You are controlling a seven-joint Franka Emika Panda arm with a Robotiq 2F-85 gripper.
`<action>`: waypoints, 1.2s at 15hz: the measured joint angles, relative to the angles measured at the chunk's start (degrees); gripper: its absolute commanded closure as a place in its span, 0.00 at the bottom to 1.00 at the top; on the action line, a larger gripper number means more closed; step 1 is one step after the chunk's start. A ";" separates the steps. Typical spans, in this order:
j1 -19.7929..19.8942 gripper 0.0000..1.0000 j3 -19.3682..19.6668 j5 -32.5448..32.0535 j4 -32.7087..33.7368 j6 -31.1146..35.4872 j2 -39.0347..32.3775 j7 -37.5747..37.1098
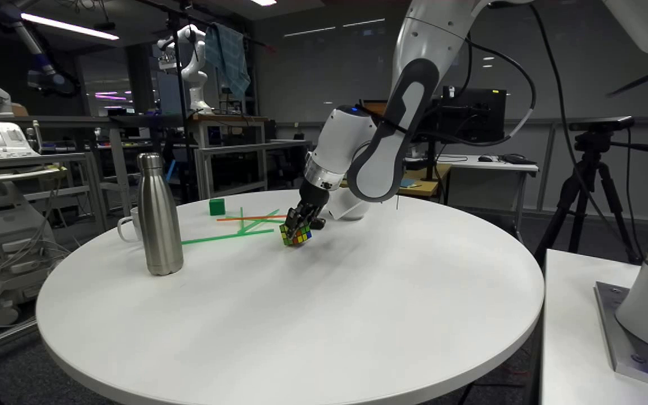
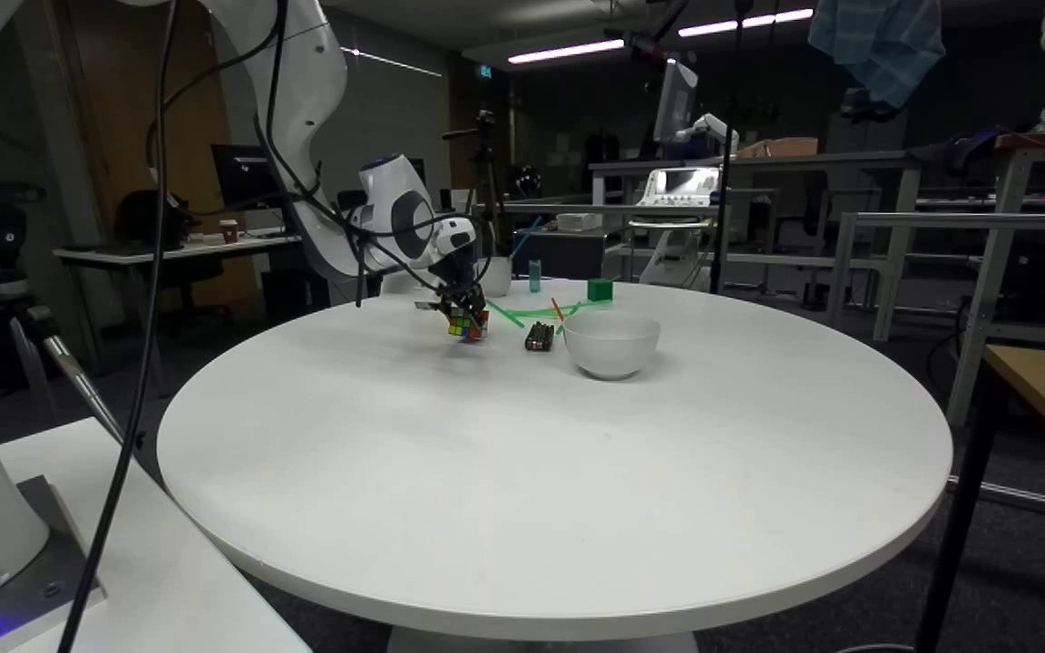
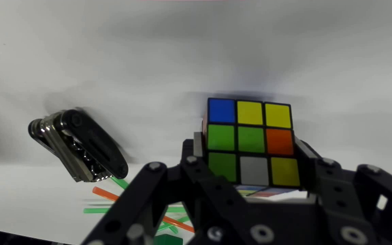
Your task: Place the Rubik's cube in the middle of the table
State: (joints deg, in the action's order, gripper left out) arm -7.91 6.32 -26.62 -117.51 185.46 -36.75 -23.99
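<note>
Toward the left edge of the round table [image 1: 301,332], in an exterior view, a steel bottle [image 1: 161,225] stands upright, partly hiding a white mug [image 1: 135,225]. Next, near the far edge, sits a green block [image 1: 217,206], then green straws [image 1: 228,235] and an orange straw [image 1: 252,217], crossing. Further right, a black multitool [image 3: 92,137] lies near the Rubik's cube [image 3: 251,139], between it and a white bowl [image 2: 611,345]. The arm [image 1: 383,169] reaches from beyond the right edge, bends and slants down leftward, partly covering the bowl. Its gripper [image 3: 250,144] is closed to the cube's width, fingers [image 3: 198,144] against two opposite sides. The cube is tilted, about midway between left and right edges and toward the far one; whether it touches the top cannot be told. Blue, yellow, green, orange and white squares show in the wrist view.
</note>
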 measured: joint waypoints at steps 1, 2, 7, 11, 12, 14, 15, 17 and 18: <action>0.00 0.40 0.00 0.00 0.00 0.00 0.00 0.00; 0.00 0.65 0.00 0.00 0.00 0.00 0.00 0.00; -2.31 0.65 3.21 0.08 0.00 3.67 -0.44 -0.05; -7.28 0.65 9.33 2.49 0.02 12.05 -2.20 -0.05; -8.10 0.65 10.12 3.30 0.03 13.39 -2.72 -0.04; -8.64 0.65 10.10 4.51 1.00 13.22 -3.28 0.04; -8.75 0.65 9.94 4.92 1.51 13.10 -3.32 0.04; -8.82 0.65 9.67 5.39 2.35 13.05 -3.37 0.04; -8.84 0.65 9.59 5.41 2.62 13.03 -3.38 0.04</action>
State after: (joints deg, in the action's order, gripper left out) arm -16.75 15.91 -21.21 -114.90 198.49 -40.14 -23.95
